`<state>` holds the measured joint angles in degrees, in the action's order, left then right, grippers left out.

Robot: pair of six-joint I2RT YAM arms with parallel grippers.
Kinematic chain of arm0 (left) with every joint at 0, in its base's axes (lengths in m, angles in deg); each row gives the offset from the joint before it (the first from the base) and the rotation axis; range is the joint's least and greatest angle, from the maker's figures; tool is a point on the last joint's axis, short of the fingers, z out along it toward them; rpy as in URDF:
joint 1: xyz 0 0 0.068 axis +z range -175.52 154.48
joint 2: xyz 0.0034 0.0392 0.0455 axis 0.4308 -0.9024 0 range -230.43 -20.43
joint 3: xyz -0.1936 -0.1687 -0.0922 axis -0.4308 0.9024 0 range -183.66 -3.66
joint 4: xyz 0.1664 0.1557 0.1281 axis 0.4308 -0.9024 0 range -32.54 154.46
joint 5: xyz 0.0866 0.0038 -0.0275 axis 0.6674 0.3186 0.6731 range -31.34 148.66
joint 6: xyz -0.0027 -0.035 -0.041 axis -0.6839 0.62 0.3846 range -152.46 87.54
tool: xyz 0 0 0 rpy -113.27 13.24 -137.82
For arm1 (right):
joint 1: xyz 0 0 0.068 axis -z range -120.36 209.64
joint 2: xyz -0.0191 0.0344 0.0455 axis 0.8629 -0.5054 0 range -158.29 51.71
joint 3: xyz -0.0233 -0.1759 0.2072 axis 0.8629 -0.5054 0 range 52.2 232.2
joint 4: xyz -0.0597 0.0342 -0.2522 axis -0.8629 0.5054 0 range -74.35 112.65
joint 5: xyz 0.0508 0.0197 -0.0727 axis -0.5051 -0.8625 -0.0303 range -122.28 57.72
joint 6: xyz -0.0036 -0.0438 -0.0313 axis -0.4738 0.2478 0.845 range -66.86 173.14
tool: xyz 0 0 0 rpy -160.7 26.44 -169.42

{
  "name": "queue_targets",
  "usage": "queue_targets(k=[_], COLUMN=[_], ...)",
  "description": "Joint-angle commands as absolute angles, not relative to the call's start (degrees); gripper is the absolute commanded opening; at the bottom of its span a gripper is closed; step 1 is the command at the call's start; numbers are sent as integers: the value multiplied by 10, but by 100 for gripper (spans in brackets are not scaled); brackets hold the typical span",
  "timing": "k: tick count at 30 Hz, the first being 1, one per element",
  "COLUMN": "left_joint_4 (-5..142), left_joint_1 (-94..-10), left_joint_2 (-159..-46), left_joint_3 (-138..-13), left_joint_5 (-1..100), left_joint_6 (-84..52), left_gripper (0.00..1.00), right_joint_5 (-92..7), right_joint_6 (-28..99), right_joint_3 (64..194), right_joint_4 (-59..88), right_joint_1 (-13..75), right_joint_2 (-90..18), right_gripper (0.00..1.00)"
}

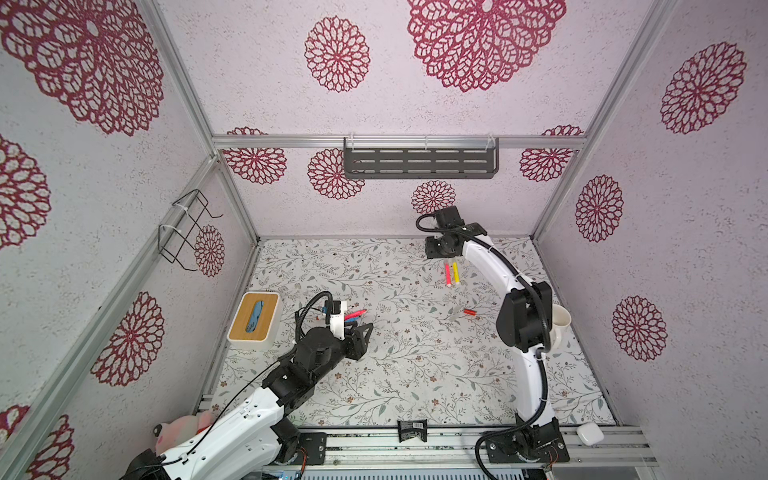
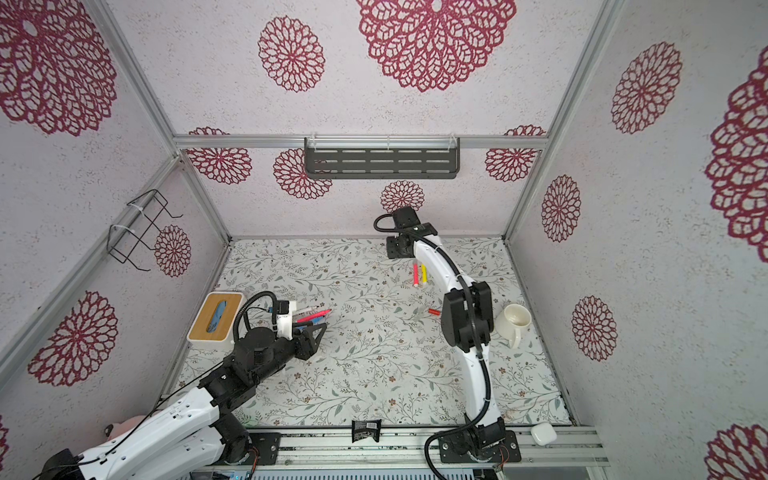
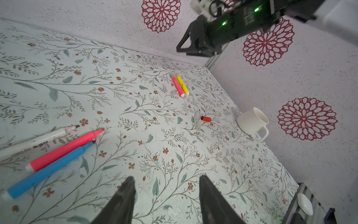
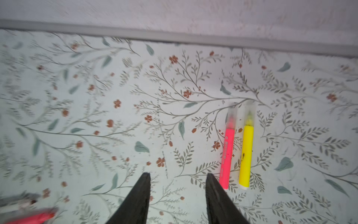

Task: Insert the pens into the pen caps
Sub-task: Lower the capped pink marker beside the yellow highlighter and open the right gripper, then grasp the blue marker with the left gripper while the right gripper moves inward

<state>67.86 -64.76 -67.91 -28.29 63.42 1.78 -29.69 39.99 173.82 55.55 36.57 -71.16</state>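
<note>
Box at far left; white pen, red pen and blue pen lie uncapped, side by side on the table, just beside the left gripper, jaws apart, empty; clear caps and red cap right of centre; pink pen and yellow pen, capped, beside the right gripper, likewise parted, empty; mug far right.

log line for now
left gripper open, empty | right gripper open, empty | pink pen, yellow pen capped | blue pen uncapped | red cap loose
</note>
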Motion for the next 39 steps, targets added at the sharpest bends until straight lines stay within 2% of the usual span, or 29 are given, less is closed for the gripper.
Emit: queue_targets(k=[1, 5, 10, 13, 19, 24, 39], left_joint_4=[655, 610, 553, 566, 583, 610, 627], left_joint_1=[-633, -601, -549, -513, -445, -418, -377], left_joint_2=[-702, -758, -839, -873, -957, -1002, -1100], left_joint_3=[-315, -362, -415, -413, -418, -422, -444], left_joint_5=[636, 628, 609, 597, 568, 553, 541], left_joint_6=[11, 11, 6, 3, 4, -1, -21], left_gripper=[56, 56, 56, 56, 55, 55, 54], right_joint_5=[-313, -393, -529, -555, -569, -555, -540], right_joint_6=[403, 428, 446, 440, 415, 400, 360], right_joint_3=[1690, 1560, 1348, 1263, 1110, 1030, 919], right_joint_4=[524, 443, 297, 256, 185, 175, 158], right_joint_1=[360, 348, 332, 329, 324, 319, 313], right_joint_2=[-627, -523, -370, -306, -204, -170, -94], right_gripper=[48, 50, 59, 59, 61, 61, 61])
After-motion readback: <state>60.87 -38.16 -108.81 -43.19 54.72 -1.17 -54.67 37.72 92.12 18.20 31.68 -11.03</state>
